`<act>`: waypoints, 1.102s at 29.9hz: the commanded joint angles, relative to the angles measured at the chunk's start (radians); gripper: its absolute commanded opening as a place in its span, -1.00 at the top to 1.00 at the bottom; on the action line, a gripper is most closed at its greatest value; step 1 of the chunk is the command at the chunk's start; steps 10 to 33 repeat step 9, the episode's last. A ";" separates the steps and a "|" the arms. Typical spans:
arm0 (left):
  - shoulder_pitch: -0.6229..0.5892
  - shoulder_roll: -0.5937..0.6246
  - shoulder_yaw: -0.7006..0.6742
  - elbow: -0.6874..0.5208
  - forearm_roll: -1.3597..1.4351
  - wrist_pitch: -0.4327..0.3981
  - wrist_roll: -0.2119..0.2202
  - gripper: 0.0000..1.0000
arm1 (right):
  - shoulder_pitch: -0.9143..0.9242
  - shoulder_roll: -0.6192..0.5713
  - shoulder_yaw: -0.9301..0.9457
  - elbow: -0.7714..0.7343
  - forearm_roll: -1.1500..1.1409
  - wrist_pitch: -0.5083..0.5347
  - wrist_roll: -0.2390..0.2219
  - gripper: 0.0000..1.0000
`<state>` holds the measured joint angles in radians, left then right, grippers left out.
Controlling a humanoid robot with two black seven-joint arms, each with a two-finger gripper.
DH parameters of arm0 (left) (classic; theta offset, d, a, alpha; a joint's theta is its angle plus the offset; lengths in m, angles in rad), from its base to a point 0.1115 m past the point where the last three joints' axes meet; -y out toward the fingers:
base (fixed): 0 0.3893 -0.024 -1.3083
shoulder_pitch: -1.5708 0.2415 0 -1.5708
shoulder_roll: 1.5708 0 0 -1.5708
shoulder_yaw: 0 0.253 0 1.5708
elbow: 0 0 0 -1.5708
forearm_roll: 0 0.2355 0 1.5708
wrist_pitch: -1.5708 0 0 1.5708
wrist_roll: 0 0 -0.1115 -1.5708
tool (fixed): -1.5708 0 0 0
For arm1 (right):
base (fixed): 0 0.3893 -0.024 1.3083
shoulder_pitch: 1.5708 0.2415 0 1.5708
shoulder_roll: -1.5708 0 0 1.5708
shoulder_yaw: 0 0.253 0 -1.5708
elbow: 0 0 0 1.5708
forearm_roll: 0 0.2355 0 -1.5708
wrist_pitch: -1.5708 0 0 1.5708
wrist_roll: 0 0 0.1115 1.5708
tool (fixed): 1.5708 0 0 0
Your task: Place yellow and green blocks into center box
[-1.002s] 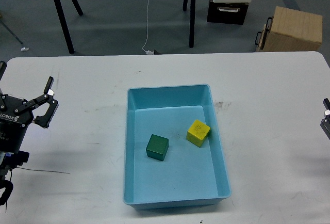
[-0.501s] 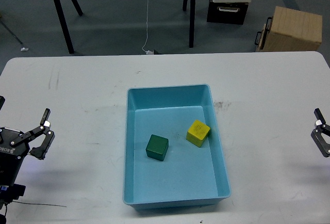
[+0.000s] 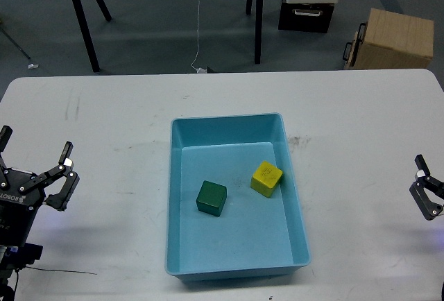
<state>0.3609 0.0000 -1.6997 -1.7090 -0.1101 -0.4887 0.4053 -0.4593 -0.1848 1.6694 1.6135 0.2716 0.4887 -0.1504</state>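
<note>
A light blue box (image 3: 175, 176) sits in the middle of the white table. A green block (image 3: 211, 198) and a yellow block (image 3: 266, 178) lie inside it, apart from each other. My left gripper (image 3: 35, 154) is open and empty at the table's left edge, far from the box. My right gripper (image 3: 425, 190) shows only partly at the right edge of the view, empty; its fingers cannot be told apart well.
The white table (image 3: 111, 127) has bare surface around the box. Beyond its far edge stand black stand legs (image 3: 84, 23), a dark drawer unit (image 3: 306, 15) and a wooden cabinet (image 3: 393, 39) on the floor.
My left gripper dropped toward the near side. My right gripper has come a little further into view at the right edge. The blocks have not moved.
</note>
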 commanded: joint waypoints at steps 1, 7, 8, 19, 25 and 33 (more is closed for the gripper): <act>0.000 0.000 0.002 0.000 0.001 0.000 0.003 -1.00 | 0.004 0.005 0.006 -0.003 0.000 0.000 0.000 -1.00; 0.001 0.000 0.003 0.002 0.001 0.000 0.003 -1.00 | 0.004 0.007 0.004 -0.004 -0.002 0.000 0.000 -1.00; 0.001 0.000 0.003 0.002 0.001 0.000 0.003 -1.00 | 0.004 0.005 0.004 -0.004 -0.002 0.000 0.000 -1.00; 0.001 0.000 0.003 0.002 0.001 0.000 0.003 -1.00 | 0.004 0.005 0.004 -0.003 -0.003 0.000 0.000 -1.00; 0.001 0.000 0.003 0.002 0.001 0.000 0.003 -1.00 | 0.004 0.005 0.004 -0.003 -0.003 0.000 0.000 -1.00; 0.001 0.000 0.003 0.002 0.001 0.000 0.003 -1.00 | 0.004 0.005 0.004 -0.003 -0.003 0.000 0.000 -1.00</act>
